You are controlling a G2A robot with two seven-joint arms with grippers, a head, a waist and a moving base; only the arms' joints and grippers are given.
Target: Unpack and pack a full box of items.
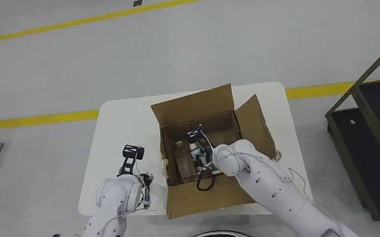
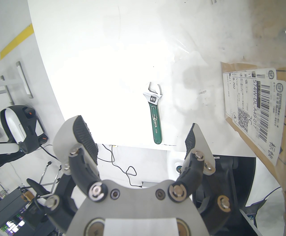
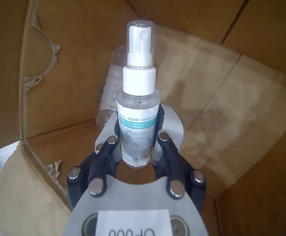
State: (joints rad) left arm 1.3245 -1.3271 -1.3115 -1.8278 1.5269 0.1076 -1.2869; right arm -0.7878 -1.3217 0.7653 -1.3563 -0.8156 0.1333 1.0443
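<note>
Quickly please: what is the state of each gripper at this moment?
Left gripper: open, holding nothing.
Right gripper: closed on the clear plastic spray bottle with white pump.

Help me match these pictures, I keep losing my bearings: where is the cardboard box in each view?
Top view: cardboard box on the white table, flaps open.
Left wrist view: its labelled outer wall, near the green wrench.
Right wrist view: its inner walls surround the held spray bottle.
Shared landmark: the table, top and left wrist; the clear bottle inside, top and right wrist.
</note>
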